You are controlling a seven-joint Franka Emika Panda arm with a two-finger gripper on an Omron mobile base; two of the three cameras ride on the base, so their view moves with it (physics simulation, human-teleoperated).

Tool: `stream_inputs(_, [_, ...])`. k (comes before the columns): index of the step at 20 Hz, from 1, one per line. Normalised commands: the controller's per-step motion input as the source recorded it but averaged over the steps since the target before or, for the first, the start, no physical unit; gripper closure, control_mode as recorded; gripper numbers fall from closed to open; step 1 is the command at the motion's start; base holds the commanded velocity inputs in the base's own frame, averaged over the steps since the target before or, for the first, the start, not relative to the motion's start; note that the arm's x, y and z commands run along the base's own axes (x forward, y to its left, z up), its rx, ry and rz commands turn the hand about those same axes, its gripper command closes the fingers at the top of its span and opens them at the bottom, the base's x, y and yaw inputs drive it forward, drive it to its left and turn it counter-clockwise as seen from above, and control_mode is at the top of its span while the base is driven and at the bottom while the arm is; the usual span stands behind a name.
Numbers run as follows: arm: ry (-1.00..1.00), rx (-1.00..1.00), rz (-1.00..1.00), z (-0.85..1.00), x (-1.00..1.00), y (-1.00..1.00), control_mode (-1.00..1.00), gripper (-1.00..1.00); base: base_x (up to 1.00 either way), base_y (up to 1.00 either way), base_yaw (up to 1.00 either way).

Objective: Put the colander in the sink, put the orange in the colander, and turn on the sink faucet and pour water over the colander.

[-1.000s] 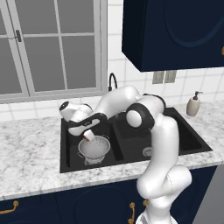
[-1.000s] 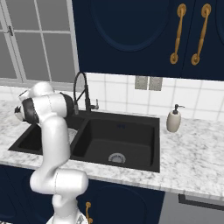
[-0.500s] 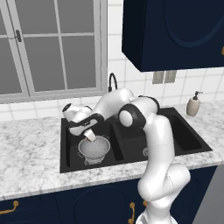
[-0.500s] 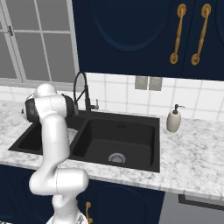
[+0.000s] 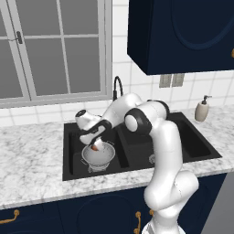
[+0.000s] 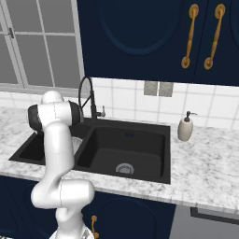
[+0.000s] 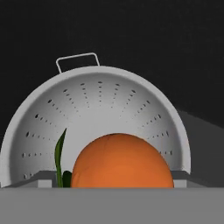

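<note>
Pincer (image 5: pixel 95 144) above colander (image 5: pixel 98 155), around orange (image 7: pixel 120 162)

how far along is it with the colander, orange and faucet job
Done: the colander sits in the left basin of the sink. In hand: the orange is between the wide-spread jaws of the gripper, just over the colander bowl; whether it is released is unclear. Left: turning on the sink faucet; no water shows.
</note>
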Motion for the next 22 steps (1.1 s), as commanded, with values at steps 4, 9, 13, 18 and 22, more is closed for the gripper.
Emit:
stream_inputs(4, [0.00, 0.00, 0.03, -0.27, 0.05, -0.02, -1.00, 1.00, 0.00, 0.00, 0.00])
stream_inputs(9, [0.00, 0.00, 0.00, -0.25, 0.08, -0.10, -1.00, 1.00, 0.00, 0.00, 0.00])
stream_inputs(13, [0.00, 0.01, 0.00, -0.22, 0.17, -0.03, -1.00, 1.00, 0.00, 0.00, 0.00])
stream_inputs(18, [0.00, 0.02, 0.00, -0.25, 0.20, 0.00, -1.00, 1.00, 0.00, 0.00, 0.00])
stream_inputs(22, [0.00, 0.03, 0.00, -0.26, 0.16, 0.00, -1.00, 1.00, 0.00, 0.00, 0.00])
